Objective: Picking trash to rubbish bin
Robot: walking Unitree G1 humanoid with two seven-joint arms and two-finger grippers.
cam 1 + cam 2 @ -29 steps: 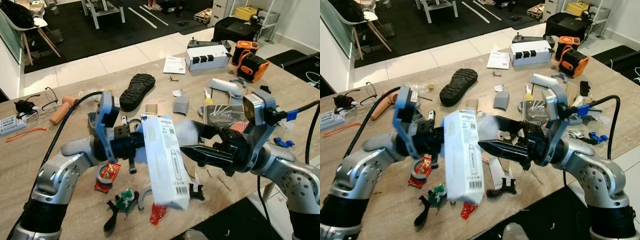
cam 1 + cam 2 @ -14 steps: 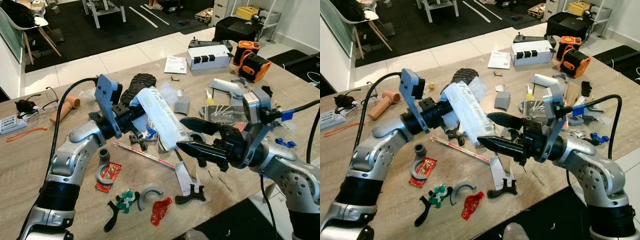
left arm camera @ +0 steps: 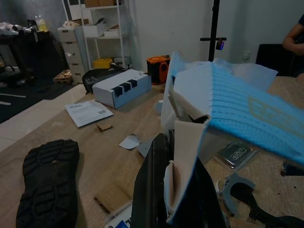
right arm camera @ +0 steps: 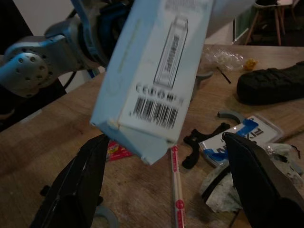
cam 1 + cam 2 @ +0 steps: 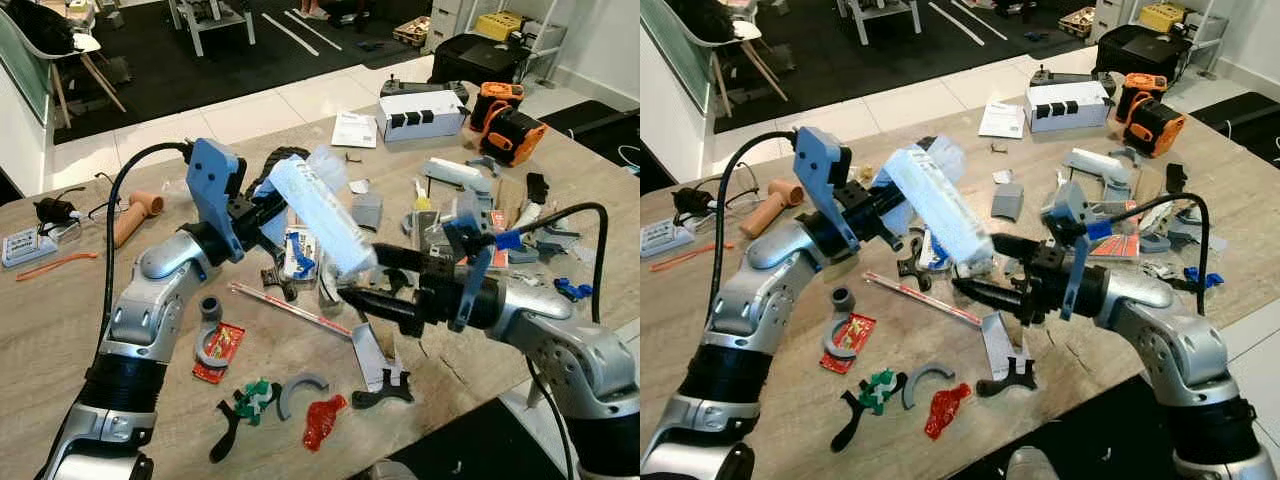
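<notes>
My left gripper [image 5: 262,207] is shut on the torn end of a long white and blue carton [image 5: 322,212], which it holds tilted above the middle of the wooden table [image 5: 60,320]. In the left wrist view the carton [image 3: 223,107] is pinched between the black fingers [image 3: 151,190]. My right gripper [image 5: 982,270] is open just below the carton's lower end. In the right wrist view the barcoded end of the carton [image 4: 156,80] hangs between the two spread fingers [image 4: 78,183], apart from both.
Litter lies under the arms: a red wrapper [image 5: 215,352], a crumpled red scrap [image 5: 320,422], a paper straw [image 5: 290,308], grey ring pieces [image 5: 298,390] and black clips. A shoe sole [image 3: 45,175], a white box [image 5: 422,108] and orange tools [image 5: 505,125] sit farther back.
My left arm has moved the carton back across the table, tilting it. My right gripper has swung left to the carton's lower end.
</notes>
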